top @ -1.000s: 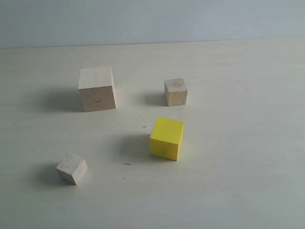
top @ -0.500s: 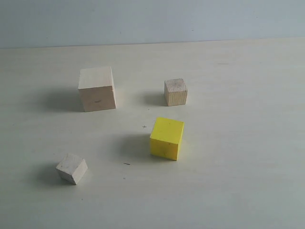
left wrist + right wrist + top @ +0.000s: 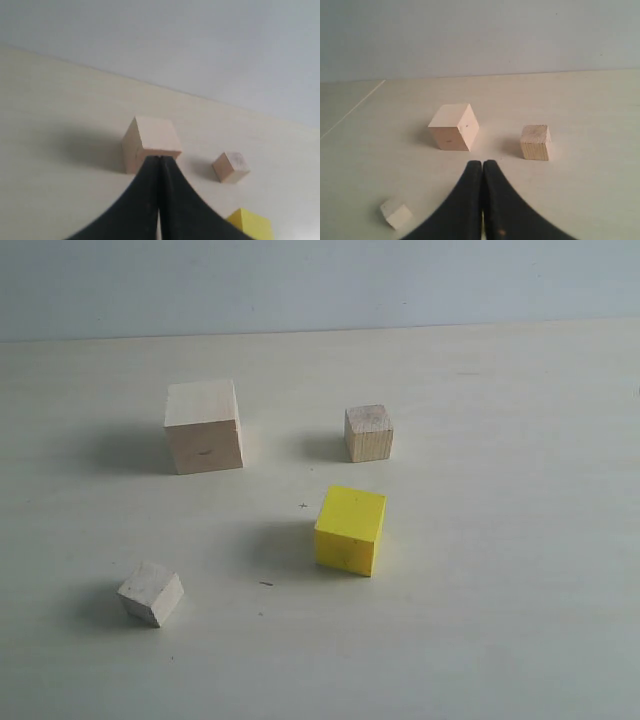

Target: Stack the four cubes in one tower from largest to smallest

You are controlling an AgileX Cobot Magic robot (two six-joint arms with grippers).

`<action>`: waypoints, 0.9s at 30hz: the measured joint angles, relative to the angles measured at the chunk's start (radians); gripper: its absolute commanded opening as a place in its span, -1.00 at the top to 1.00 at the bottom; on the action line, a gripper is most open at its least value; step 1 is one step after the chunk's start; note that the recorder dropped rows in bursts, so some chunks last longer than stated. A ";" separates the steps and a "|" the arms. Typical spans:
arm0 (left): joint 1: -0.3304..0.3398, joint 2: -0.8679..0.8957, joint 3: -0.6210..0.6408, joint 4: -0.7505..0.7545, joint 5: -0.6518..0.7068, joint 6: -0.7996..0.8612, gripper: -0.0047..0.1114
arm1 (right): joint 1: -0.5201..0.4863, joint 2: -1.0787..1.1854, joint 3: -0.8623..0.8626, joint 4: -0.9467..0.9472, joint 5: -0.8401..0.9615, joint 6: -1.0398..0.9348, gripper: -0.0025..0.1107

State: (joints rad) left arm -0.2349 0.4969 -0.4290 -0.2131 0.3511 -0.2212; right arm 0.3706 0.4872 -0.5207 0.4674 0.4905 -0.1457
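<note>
**Position of items.** Directions are clock bearings from the middle of the exterior view.
- The smallest whitish cube (image 3: 151,593) lay at 8 o'clock, turned with a corner toward the camera.
- The large pale cube (image 3: 203,426) stood at 10 o'clock with a small dark mark on its near face.
- The yellow cube (image 3: 350,530) sat at 5 o'clock, slightly turned.
- The tan cube (image 3: 369,432) sat at 1 o'clock.

All four stood well apart and none was stacked.

**End effectors.** The left gripper (image 3: 159,160) had its jaws pressed together and held nothing. The right gripper (image 3: 482,162) was likewise closed and empty. Neither arm appeared in the exterior view.

**Hazards, as judged.**
- Jaws lowered while closed would strike a cube and push it, not take it.
- The whitish cube's rotation invited a grip across its corners, which would twist it or squeeze it out.
- The yellow cube's slight turn could carry onto the base and leave an overhang.
- Any offset at one level would grow at the next, and the small top cubes allowed little margin.
- A release made while pressing down could shift the tiers below.
- The yellow and tan cubes lay near the middle, where both arms could meet.

**Surface and room.** The table (image 3: 500,570) was pale, matt and flat, and gave firm footing. A few dark specks lay near the yellow cube, and I could not tell whether they were marks or debris. A plain grey-blue wall (image 3: 300,285) stood behind.
</note>
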 measured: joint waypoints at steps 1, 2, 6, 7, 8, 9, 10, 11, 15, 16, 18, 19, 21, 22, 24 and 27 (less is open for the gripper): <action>0.000 0.002 0.000 -0.025 0.021 0.010 0.92 | 0.000 0.002 0.000 0.005 -0.017 0.000 0.96; 0.000 0.002 0.000 -0.058 0.044 0.025 0.92 | 0.000 0.002 0.000 0.009 -0.033 0.000 0.96; 0.000 0.002 0.000 -0.183 0.101 0.089 0.92 | 0.000 0.004 -0.002 0.013 -0.089 0.000 0.96; 0.000 0.002 0.000 -0.211 0.106 0.096 0.92 | 0.000 0.004 -0.002 0.013 -0.091 0.000 0.96; 0.000 0.002 0.000 -0.232 0.111 0.103 0.92 | 0.000 0.004 -0.002 0.015 -0.091 0.000 0.96; 0.000 0.002 0.000 -0.248 0.115 0.108 0.92 | 0.000 0.004 -0.002 0.015 -0.089 0.000 0.96; 0.000 0.002 0.000 -0.258 0.118 0.112 0.92 | 0.000 0.004 -0.002 0.015 -0.083 0.000 0.96; 0.000 0.002 0.000 -0.265 0.119 0.112 0.92 | 0.000 0.004 -0.002 0.015 -0.076 0.000 0.96; 0.000 0.009 0.000 -0.272 0.121 0.124 0.89 | 0.000 0.004 -0.002 0.015 -0.058 0.000 0.96; 0.000 0.018 0.000 -0.273 0.121 0.128 0.84 | 0.000 0.004 -0.002 0.015 -0.058 0.000 0.96; 0.000 0.051 0.000 -0.276 0.121 0.132 0.69 | 0.000 0.004 -0.002 0.016 -0.058 0.000 0.96; 0.000 0.070 0.000 -0.276 0.121 0.140 0.59 | 0.000 0.004 -0.002 0.023 -0.056 0.000 0.96; 0.000 0.132 -0.010 -0.276 0.116 0.166 0.38 | 0.000 0.009 -0.002 0.042 -0.046 0.000 0.96; 0.000 0.170 -0.017 -0.276 0.110 0.185 0.31 | 0.001 0.015 -0.002 0.049 -0.031 0.000 0.96; 0.000 0.246 -0.043 -0.276 0.090 0.215 0.21 | 0.002 0.033 -0.002 0.067 -0.005 0.000 0.96; -0.001 0.379 -0.102 -0.267 0.042 0.244 0.20 | 0.005 0.072 -0.002 0.094 0.034 -0.009 0.96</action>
State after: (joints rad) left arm -0.2363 0.8755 -0.5311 -0.4801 0.3930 0.0231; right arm 0.3753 0.5597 -0.5222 0.5614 0.5245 -0.1549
